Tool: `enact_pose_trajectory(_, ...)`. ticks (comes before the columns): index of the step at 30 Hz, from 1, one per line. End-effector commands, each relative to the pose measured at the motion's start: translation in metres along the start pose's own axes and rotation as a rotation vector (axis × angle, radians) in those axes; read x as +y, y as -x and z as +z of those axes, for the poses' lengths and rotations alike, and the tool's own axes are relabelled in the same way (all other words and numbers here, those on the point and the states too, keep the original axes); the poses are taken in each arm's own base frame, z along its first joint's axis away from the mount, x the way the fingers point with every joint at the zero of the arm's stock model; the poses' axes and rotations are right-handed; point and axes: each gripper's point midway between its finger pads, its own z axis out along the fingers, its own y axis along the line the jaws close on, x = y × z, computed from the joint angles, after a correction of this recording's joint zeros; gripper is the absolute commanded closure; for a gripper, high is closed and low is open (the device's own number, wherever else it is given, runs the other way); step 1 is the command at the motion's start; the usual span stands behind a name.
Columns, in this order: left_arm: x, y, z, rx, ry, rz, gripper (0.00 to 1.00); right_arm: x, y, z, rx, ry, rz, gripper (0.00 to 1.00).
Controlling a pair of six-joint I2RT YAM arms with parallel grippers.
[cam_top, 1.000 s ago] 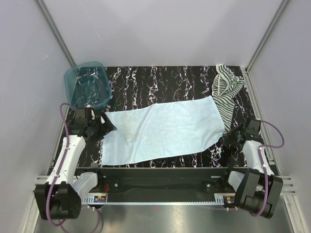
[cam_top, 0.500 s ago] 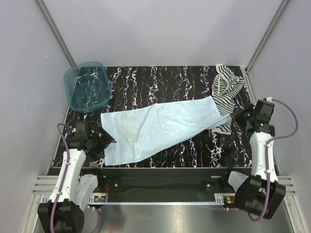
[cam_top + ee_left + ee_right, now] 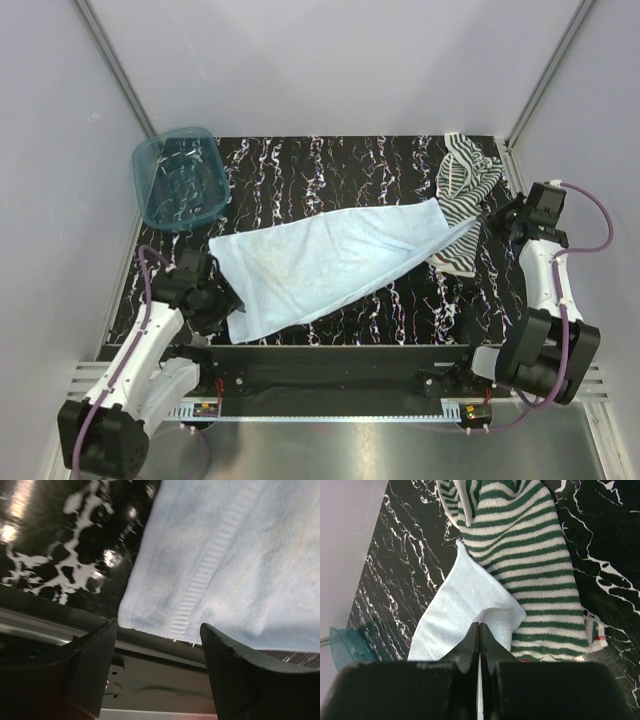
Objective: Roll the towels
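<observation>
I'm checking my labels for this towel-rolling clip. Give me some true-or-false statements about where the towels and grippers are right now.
1. The right gripper is shut on a corner of the blue towel. True.
2. The left gripper is clamped on the striped towel. False: it stands open at the blue towel's near corner.
3. The blue towel is not yet rolled. True.
4. The striped towel lies spread flat mid-table. False: it lies crumpled at the table's far right.
</observation>
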Motion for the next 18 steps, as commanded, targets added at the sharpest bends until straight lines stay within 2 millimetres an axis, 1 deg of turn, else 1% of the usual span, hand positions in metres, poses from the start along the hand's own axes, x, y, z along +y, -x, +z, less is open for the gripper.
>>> enact_pose_trajectory(1, -0.013, -0.008, 0.001, -0.012, 0.000, 0.023, 0.28, 0.026, 0.034, 0.001, -0.090, 0.063, -0.041, 1.00)
enact_pose_trajectory(2, -0.011, -0.011, 0.003, -0.020, 0.019, 0.036, 0.28, 0.025, 0.035, 0.003, -0.087, 0.055, -0.049, 1.00)
enact_pose_trajectory(3, -0.013, -0.017, 0.003, -0.014, 0.019, 0.067, 0.28, 0.024, 0.034, 0.006, -0.082, 0.050, -0.052, 1.00)
enact_pose_trajectory(5, -0.010, -0.017, 0.001, -0.029, 0.037, 0.064, 0.28, 0.025, 0.036, 0.007, -0.084, 0.050, -0.059, 1.00)
enact_pose_trajectory(6, -0.012, -0.015, -0.001, -0.047, 0.024, 0.063, 0.29, 0.024, 0.037, 0.009, -0.083, 0.047, -0.058, 1.00)
enact_pose_trajectory(7, -0.012, -0.013, -0.003, -0.057, 0.016, 0.064, 0.30, 0.022, 0.037, 0.011, -0.084, 0.040, -0.058, 1.00)
enact_pose_trajectory(8, -0.011, -0.014, -0.004, -0.059, 0.021, 0.065, 0.34, 0.021, 0.038, 0.013, -0.084, 0.036, -0.058, 1.00)
enact_pose_trajectory(9, -0.008, -0.016, -0.003, -0.054, 0.020, 0.074, 0.37, 0.021, 0.039, 0.016, -0.087, 0.034, -0.056, 1.00)
enact_pose_trajectory(10, -0.007, -0.017, -0.002, -0.047, 0.021, 0.079, 0.38, 0.021, 0.042, 0.017, -0.092, 0.027, -0.057, 1.00)
enact_pose_trajectory(11, -0.005, -0.020, 0.000, -0.037, 0.027, 0.086, 0.39, 0.018, 0.042, 0.024, -0.083, 0.017, -0.054, 1.00)
enact_pose_trajectory(12, 0.000, -0.028, 0.005, -0.008, 0.034, 0.092, 0.40, 0.018, 0.042, 0.026, -0.079, 0.013, -0.054, 1.00)
enact_pose_trajectory(14, -0.003, -0.034, 0.007, 0.014, 0.023, 0.114, 0.40, 0.019, 0.045, 0.028, -0.078, 0.012, -0.055, 1.00)
enact_pose_trajectory(18, -0.003, -0.037, 0.010, 0.011, 0.033, 0.122, 0.40, 0.018, 0.045, 0.032, -0.081, 0.013, -0.047, 1.00)
